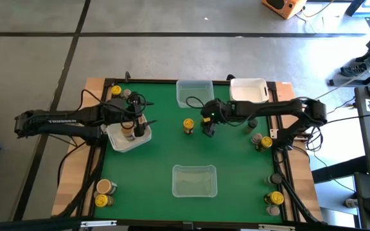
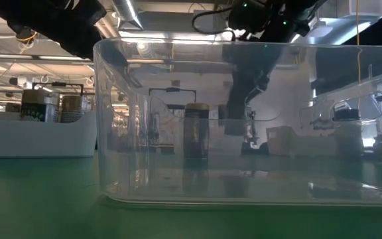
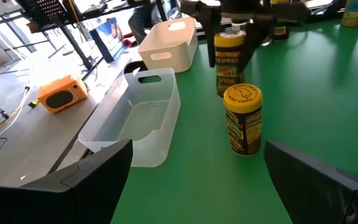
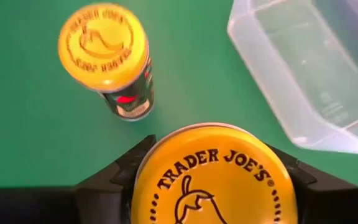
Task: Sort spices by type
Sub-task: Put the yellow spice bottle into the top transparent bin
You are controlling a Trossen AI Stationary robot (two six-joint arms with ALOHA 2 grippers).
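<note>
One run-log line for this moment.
right gripper: shut on yellow-lid jar, mid-table | second yellow-lid jar: standing beside | left gripper: open over white tub

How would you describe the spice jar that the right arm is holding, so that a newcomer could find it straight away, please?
Start at the green table and find the clear tub at its far edge. Just in front of that tub, two yellow-lidded jars sit mid-table. The one meant is the held jar, clamped in the right tool, whereas its neighbour, the free jar, stands alone on the mat.
</note>
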